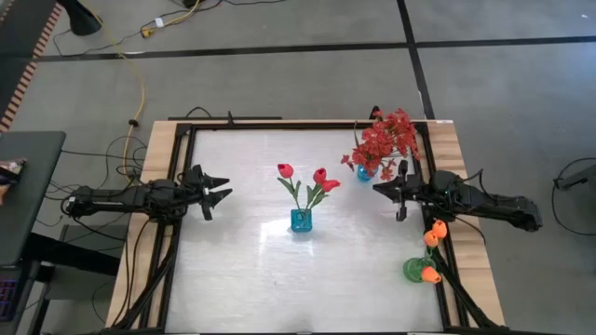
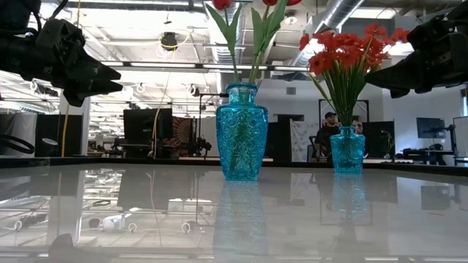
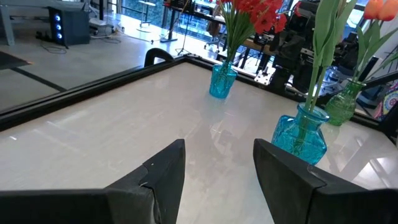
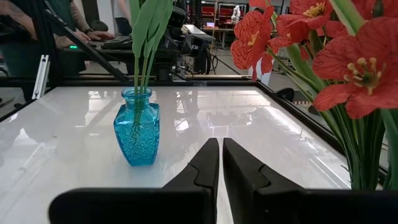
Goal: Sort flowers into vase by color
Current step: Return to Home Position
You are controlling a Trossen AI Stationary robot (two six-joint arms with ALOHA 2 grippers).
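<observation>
Three red tulips (image 1: 285,170) stand by their stems in a blue glass vase (image 1: 301,220) at mid-table. A bushy spray of red blossoms (image 1: 386,140) stands in a second blue vase (image 1: 365,172) at the far right. Orange tulip buds (image 1: 436,231) sit in a green vase (image 1: 414,270) at the near right edge. My left gripper (image 1: 226,187) hovers open at the table's left side, pointing level at the middle vase (image 3: 300,134). My right gripper (image 1: 376,188) hovers shut at the right side, near the red spray (image 4: 336,56), pointing at the middle vase (image 4: 137,134).
A black frame (image 1: 186,130) runs around the white tabletop. Bare tabletop lies between the left gripper and the middle vase, and along the near edge. Beyond the far edge the low view shows a person (image 2: 330,128) seated in the room.
</observation>
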